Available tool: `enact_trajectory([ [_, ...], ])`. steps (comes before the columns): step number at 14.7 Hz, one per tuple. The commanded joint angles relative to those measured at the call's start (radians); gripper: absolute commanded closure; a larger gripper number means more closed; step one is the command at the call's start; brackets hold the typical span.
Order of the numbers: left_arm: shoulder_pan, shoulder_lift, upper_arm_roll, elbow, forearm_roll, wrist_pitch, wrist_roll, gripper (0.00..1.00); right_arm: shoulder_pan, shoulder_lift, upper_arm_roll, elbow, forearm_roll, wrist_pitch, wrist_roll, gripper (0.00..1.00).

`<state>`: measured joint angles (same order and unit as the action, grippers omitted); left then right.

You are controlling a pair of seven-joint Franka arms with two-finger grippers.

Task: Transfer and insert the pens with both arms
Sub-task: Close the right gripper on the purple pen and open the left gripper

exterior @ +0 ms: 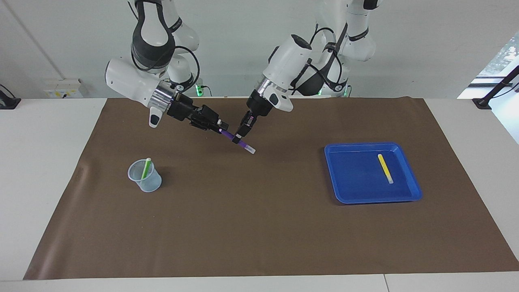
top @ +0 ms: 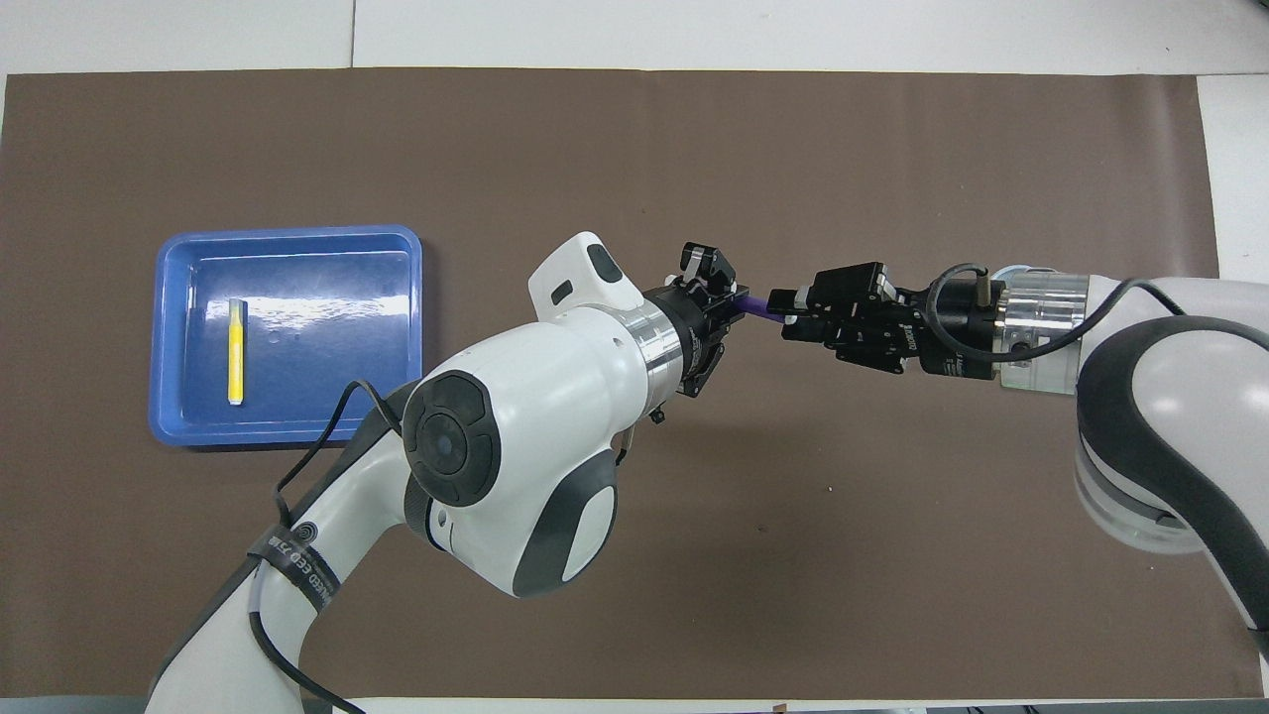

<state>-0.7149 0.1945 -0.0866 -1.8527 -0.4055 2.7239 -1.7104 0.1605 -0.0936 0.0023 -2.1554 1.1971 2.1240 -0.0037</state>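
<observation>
The purple pen [exterior: 238,141] hangs in the air over the middle of the brown mat [exterior: 259,227], held by the left gripper alone as the right one closes in on it. The right gripper [exterior: 222,130] is closing its fingers around the pen's upper end, and the left gripper [exterior: 237,138] pinches the shaft just below that, with the pale cap end sticking out past it, down toward the mat. The two grippers sit almost touching along the pen, so this reads as the handover itself (the left side has not let go, as far as the facing view shows).

The green pen [exterior: 146,168] already stands tilted in the clear cup [exterior: 144,175], which sits on the mat below the right gripper, toward the right arm's end of the table. That one counts as done.

The yellow pen [exterior: 385,168] lies flat in the blue tray [exterior: 412,184], well apart from both grippers, toward the left arm's end of the table, and untouched.

So I judge the job roughly a third finished and midway through its second pen: the purple one has yet to pass fully to the right gripper and go into the cup, and then the yellow one needs the whole cycle of pick, transfer and insert.
</observation>
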Motion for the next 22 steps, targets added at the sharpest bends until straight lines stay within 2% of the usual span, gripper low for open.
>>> enact_trajectory([
  [1, -0.02, 0.01, 0.015, 0.007, -0.018, 0.014, -0.006, 1.0, -0.003, -0.011, 0.002, -0.015, 0.01, 0.007, 0.001, 0.55],
  [3, -0.02, 0.01, 0.015, 0.007, -0.018, 0.014, -0.006, 1.0, -0.003, -0.011, 0.004, -0.015, 0.01, 0.007, 0.001, 0.6],
  [6, -0.02, 0.01, 0.015, 0.007, -0.018, 0.014, -0.006, 1.0, -0.001, -0.012, 0.002, -0.02, 0.01, 0.011, -0.002, 0.72],
  [9, -0.034, 0.01, 0.015, 0.006, -0.018, 0.014, -0.005, 1.0, -0.001, -0.012, 0.002, -0.021, 0.01, 0.01, -0.013, 1.0],
  [15, -0.032, 0.01, 0.016, 0.004, -0.013, 0.01, 0.009, 1.0, -0.003, -0.012, 0.002, -0.021, 0.01, 0.007, -0.01, 1.0],
  [16, -0.032, 0.01, 0.016, 0.004, -0.01, 0.01, 0.012, 0.91, -0.003, -0.012, 0.002, -0.021, 0.009, 0.005, -0.01, 1.0],
  [17, -0.031, 0.01, 0.018, 0.004, -0.007, 0.01, 0.012, 0.5, -0.003, -0.011, 0.002, -0.02, 0.007, 0.005, -0.01, 1.0],
  [18, -0.029, 0.01, 0.018, 0.004, -0.004, 0.01, 0.015, 0.01, -0.003, -0.011, 0.002, -0.017, -0.001, 0.002, -0.012, 1.0],
  [20, -0.018, 0.01, 0.018, 0.004, -0.004, 0.004, 0.058, 0.0, -0.006, -0.003, 0.002, -0.003, -0.063, -0.018, -0.012, 1.0],
  [22, -0.011, 0.006, 0.025, 0.001, -0.004, -0.006, 0.145, 0.0, -0.019, 0.023, 0.002, 0.06, -0.201, -0.077, -0.012, 1.0],
])
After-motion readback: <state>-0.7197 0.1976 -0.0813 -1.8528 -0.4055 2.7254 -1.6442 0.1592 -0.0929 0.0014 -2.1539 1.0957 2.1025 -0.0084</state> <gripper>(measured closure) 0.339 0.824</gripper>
